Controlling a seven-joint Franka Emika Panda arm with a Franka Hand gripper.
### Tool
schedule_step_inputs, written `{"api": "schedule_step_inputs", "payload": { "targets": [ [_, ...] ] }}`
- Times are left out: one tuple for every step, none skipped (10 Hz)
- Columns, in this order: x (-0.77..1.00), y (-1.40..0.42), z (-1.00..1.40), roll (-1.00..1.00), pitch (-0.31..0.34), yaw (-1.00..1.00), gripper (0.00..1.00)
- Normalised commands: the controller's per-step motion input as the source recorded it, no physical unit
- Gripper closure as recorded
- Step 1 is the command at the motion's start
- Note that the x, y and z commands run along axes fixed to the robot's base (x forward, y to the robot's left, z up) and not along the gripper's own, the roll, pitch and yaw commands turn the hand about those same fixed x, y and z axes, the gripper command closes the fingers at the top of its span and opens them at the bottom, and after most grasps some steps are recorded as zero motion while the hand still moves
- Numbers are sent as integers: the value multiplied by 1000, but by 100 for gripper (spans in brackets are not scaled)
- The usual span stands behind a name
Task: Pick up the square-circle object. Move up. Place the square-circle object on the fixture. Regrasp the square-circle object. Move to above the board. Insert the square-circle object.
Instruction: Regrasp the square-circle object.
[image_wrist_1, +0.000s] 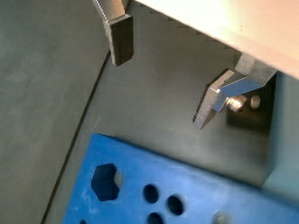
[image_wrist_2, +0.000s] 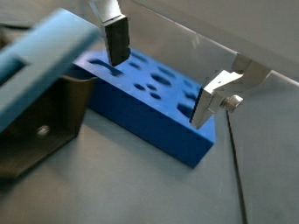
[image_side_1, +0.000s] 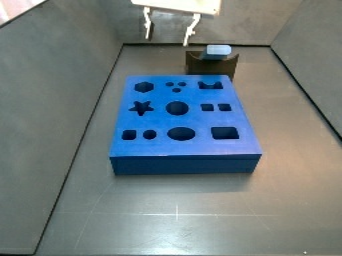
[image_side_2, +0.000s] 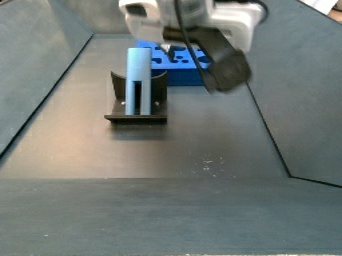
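Here your gripper (image_side_1: 164, 33) hung empty and spread at upper centre; a skewed regrasp could topple the square-circle object (image_side_2: 138, 75) off the fixture (image_side_2: 139, 108).

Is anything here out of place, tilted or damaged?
Nothing stands out. The square-circle object stands upright in the fixture, the board lies flat, and the open claw hangs empty above.

The gripper (image_side_1: 166, 28) hangs open and empty above bare floor beyond the board (image_side_1: 183, 120). The peg (image_side_2: 139, 75) stands upright in the fixture (image_side_2: 138, 103), its top unobstructed; walls flank both sides.
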Motion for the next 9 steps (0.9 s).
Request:
{"api": "schedule_step_inputs", "payload": {
  "targets": [
    [-69, -604, -39, 1000, -158, -936, 0],
    [-45, -392, -18, 1000, -177, -935, 0],
    [-34, -170, -9, 1000, -193, -934, 0],
    [-23, -37, -5, 1000, -211, -944, 0],
    [-23, -41, -8, 1000, -222, -944, 0],
    [-25, -45, -9, 1000, -229, -941, 0],
    [-37, -24, -1, 1000, -237, -934, 0],
    [-36, -17, -2, 1000, -238, -933, 0],
    [-34, -18, -9, 1000, -233, -933, 0]
  ]
}}
